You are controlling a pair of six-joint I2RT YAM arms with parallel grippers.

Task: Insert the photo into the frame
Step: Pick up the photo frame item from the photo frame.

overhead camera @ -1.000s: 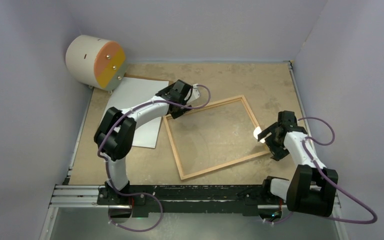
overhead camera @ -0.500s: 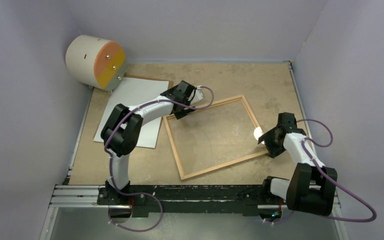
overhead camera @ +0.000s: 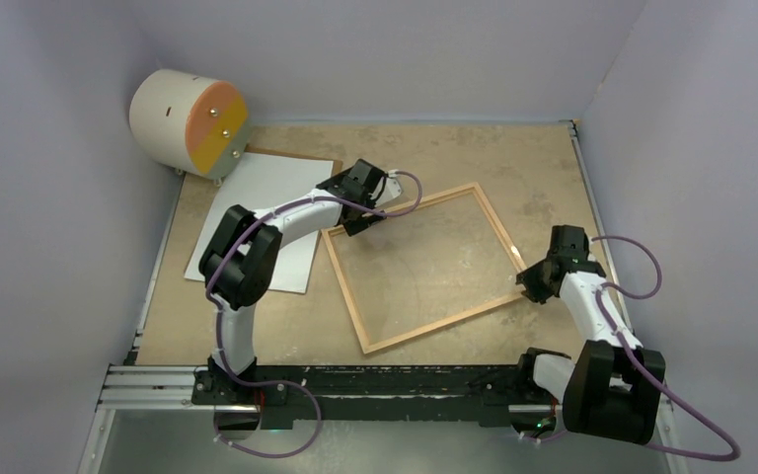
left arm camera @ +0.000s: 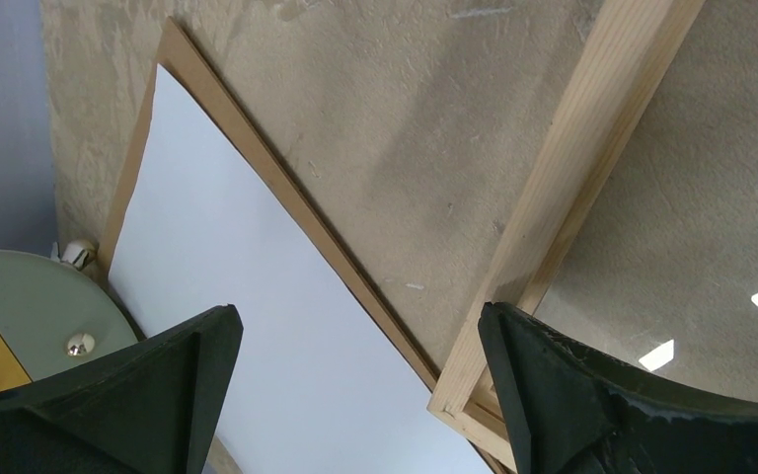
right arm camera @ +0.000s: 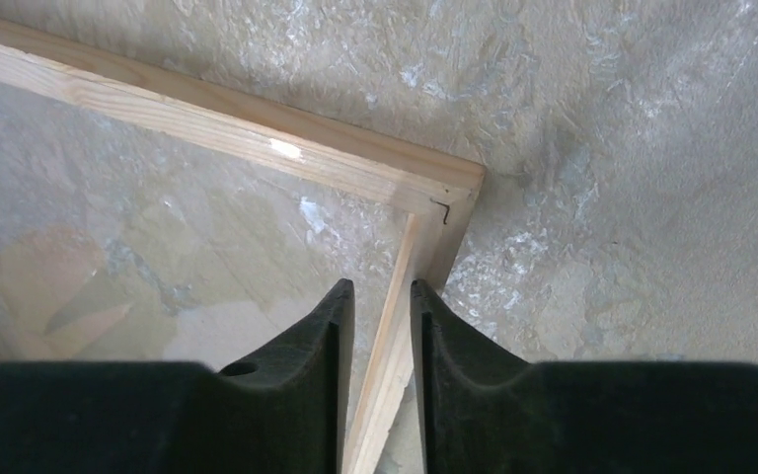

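Right fingers [right arm camera: 326, 355]: the right gripper [overhead camera: 543, 279] is clamped on the frame [overhead camera: 444, 324], on its near rail just short of the near right corner.
Left fingers [left arm camera: 543, 395]: the left gripper [overhead camera: 360, 204] is spread wide with nothing grasped, over the frame's far left corner.
Photo [overhead camera: 257, 197]: white back up on the backing sheet [left arm camera: 286, 188], just left of the frame. We cannot tell whether they touch or overlap.
Risk: we judge that dragging by one rail could twist the thin frame or drive its left corner over the photo.
Edges: only a narrow strip of table [overhead camera: 513, 168] lies right of the frame.
Room: open table lies beyond the frame's far rail.
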